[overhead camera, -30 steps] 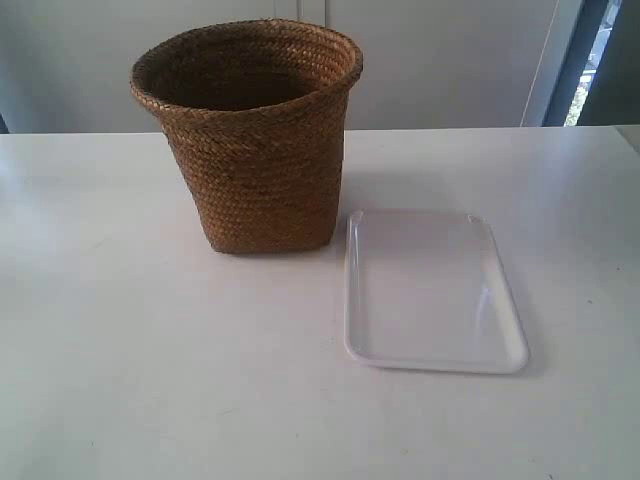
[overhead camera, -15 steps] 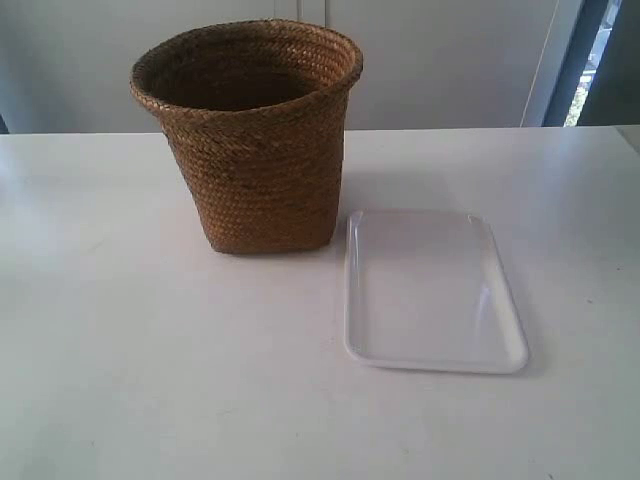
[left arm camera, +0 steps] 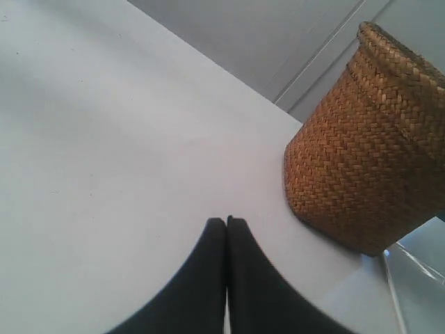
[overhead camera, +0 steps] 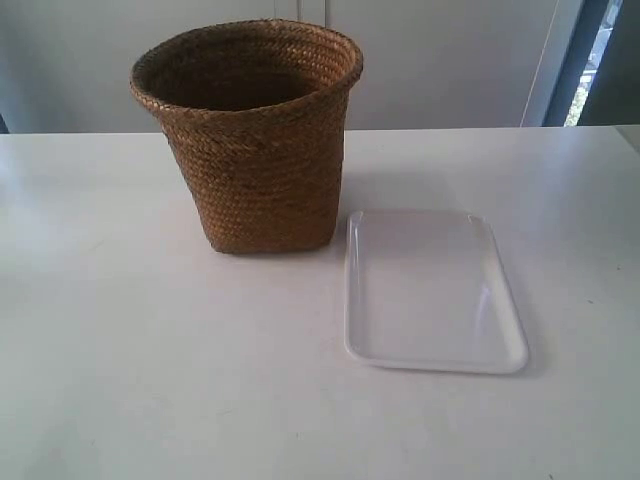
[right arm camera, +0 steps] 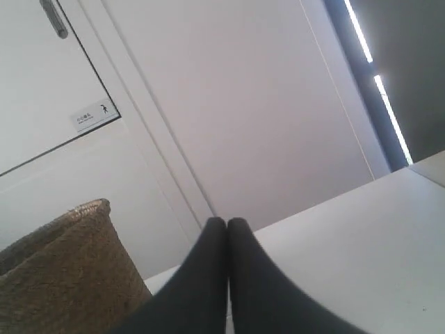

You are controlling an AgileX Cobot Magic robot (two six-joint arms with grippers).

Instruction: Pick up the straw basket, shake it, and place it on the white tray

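Note:
The brown woven straw basket (overhead camera: pixel 255 140) stands upright on the white table, its base just beside the far-left corner of the white tray (overhead camera: pixel 430 290). No arm shows in the exterior view. In the left wrist view my left gripper (left arm camera: pixel 227 221) is shut with nothing in it, above bare table, apart from the straw basket (left arm camera: pixel 368 153); a corner of the white tray (left arm camera: pixel 417 271) shows beyond it. My right gripper (right arm camera: pixel 227 223) is also shut and empty, and the straw basket (right arm camera: pixel 62 271) sits off to one side of it.
The white table (overhead camera: pixel 150 360) spreads wide around both objects. A grey wall with door panels (overhead camera: pixel 450 60) stands behind the table's far edge, and a dark window frame (overhead camera: pixel 590 60) is at the back right.

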